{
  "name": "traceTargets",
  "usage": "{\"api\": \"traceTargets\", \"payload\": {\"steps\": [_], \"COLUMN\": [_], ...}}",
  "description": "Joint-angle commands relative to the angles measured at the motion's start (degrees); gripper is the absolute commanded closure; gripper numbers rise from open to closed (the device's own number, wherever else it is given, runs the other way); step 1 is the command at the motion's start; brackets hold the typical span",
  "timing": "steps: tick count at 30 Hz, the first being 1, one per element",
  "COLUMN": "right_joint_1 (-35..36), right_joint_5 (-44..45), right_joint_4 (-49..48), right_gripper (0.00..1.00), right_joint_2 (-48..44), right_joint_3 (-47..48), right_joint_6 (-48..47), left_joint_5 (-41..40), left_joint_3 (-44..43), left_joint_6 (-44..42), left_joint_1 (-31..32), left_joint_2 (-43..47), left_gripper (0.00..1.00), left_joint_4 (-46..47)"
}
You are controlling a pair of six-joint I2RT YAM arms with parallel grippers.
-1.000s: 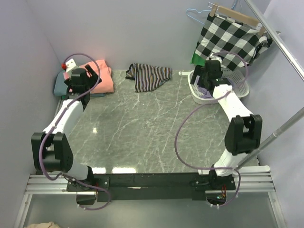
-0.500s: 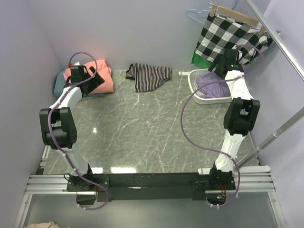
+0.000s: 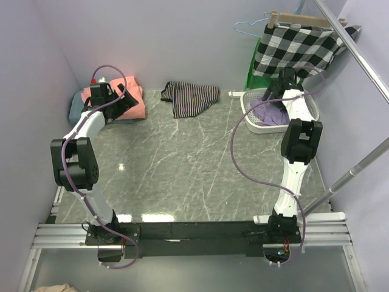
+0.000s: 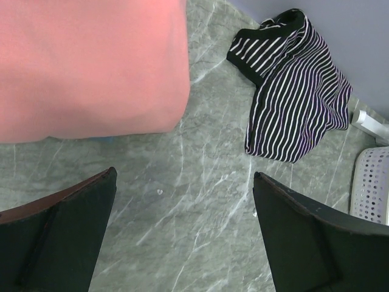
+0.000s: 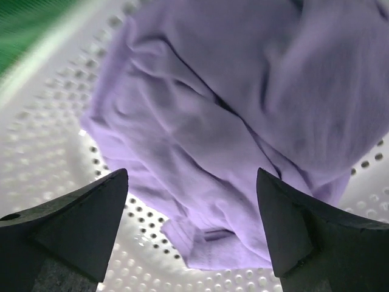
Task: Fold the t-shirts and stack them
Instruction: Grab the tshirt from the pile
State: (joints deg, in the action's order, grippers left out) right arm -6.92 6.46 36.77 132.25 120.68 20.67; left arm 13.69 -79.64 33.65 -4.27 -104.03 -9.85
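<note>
One crumpled lavender t-shirt (image 5: 243,91) in basket (image 5: 42,140); left gripper (image 4: 183,176), right gripper (image 5: 191,173) both wide.

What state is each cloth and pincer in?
purple shirt, crumpled in the basket
pink shirt, folded, on the teal shirt
teal shirt, under the pink one
striped cloth, crumpled on the table
checked cloth, hanging on a hanger
left pincer, open, empty
right pincer, open, over the purple shirt

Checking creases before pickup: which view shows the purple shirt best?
Right wrist view: the lavender shirt fills the frame, crumpled in the white basket. The top view shows only a small patch; the left wrist view shows none.
</note>
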Motion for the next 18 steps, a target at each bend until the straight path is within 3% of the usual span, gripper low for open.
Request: {"api": "traceTargets", "payload": {"steps": [1, 3, 6, 11, 14, 15, 16, 17, 18], "right_joint_1": [-0.03, -0.11, -0.11, -0.11, -0.11, -0.11, -0.11, -0.11, -0.11], "right_joint_5": [2.06, 2.33, 2.59, 3.65, 3.74, 3.65, 3.39, 3.12, 2.69], "right_joint_4": [4.01, 2.96, 1.81, 3.66, 3.04, 2.69, 2.6, 2.25, 1.12], "right_gripper": [0.1, 0.16, 0.42, 0.43, 0.51, 0.58, 0.71, 0.92, 1.0], "right_joint_2": [1.52, 1.0, 0.38, 2.14, 1.96, 1.7, 1.61, 1.44, 0.13], "right_joint_3": [0.7, -1.15, -2.91, -1.41, -2.73, -3.08, -3.52, -3.96, -4.66], "right_joint_6": [-1.94, -2.12, -2.21, -2.3, -2.38, -2.38, -2.47, -2.65, -2.82], "left_joint_5": [1.68, 1.95, 2.65, 3.09, 2.83, 2.66, 2.65, 2.65, 2.57], "left_joint_3": [-2.8, -2.98, -2.89, -3.77, -3.95, -3.95, -3.95, -4.04, -4.12], "left_joint_6": [-1.39, -1.13, -1.13, -1.83, -2.01, -2.01, -2.1, -2.27, -2.27], "left_joint_1": [0.05, -0.03, 0.05, 0.05, 0.05, 0.05, 0.05, 0.05, -0.03], "left_joint_2": [1.72, 1.55, 1.37, 0.32, 0.4, 0.41, 0.41, 0.49, 0.49], "left_gripper": [0.01, 0.01, 0.01, 0.01, 0.01, 0.0, 0.01, 0.01, 0.0], "left_joint_4": [-0.78, -0.7, -0.52, -1.84, -2.11, -2.19, -2.28, -2.28, -2.37]}}
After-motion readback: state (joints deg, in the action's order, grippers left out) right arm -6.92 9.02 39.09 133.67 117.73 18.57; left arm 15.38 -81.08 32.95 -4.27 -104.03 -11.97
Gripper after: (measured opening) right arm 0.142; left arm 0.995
